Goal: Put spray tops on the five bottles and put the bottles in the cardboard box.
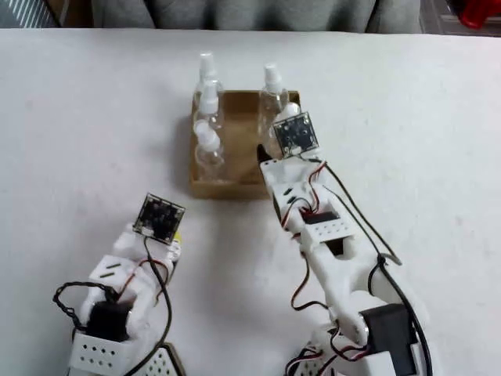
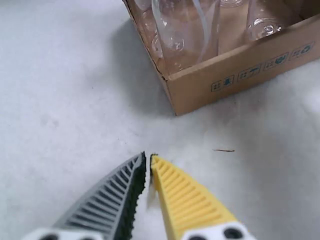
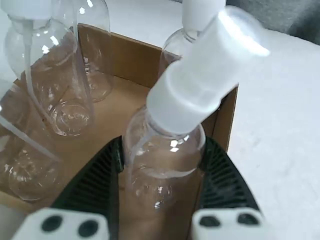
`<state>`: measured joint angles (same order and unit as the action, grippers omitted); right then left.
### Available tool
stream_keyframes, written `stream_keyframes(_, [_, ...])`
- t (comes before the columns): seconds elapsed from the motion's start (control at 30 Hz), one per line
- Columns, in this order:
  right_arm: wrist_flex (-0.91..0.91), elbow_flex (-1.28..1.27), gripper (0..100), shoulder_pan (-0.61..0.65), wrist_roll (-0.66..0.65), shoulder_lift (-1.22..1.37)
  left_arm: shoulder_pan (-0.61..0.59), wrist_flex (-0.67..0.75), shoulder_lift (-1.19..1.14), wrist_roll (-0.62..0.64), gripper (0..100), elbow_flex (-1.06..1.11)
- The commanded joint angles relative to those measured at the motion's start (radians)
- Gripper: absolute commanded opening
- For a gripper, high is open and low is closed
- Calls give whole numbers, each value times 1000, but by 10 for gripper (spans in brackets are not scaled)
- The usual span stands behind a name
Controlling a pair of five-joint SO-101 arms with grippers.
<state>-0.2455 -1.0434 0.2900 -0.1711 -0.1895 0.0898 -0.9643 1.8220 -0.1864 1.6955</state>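
One capped bottle (image 3: 165,172) tight in R tool (image 3: 163,146) at box (image 3: 125,60), base hidden; L tool (image 2: 149,160) closed, empty.

White table (image 1: 86,117) takes up pretty much the whole high view, kinda soft, fuzzy-looking surface. Along the top edge there's some grey fabric (image 1: 266,12), a red thing (image 1: 481,12) poking in at the upper right corner, and something striped (image 1: 23,12) at the upper left. Also a tiny dark thread (image 2: 223,150) lying on the table.

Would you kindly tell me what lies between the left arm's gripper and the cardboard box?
Bare white table. In the left wrist view, nothing stands between the shut left gripper and the cardboard box.
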Motion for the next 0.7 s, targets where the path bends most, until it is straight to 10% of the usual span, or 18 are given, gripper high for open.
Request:
stream_keyframes(0.0, [-19,38,15,22,-14,36,-12,31,1,-8,23,-3])
stream_keyframes(0.67, [-18,49,15,24,-104,61,-13,29,1,-8,23,-3])
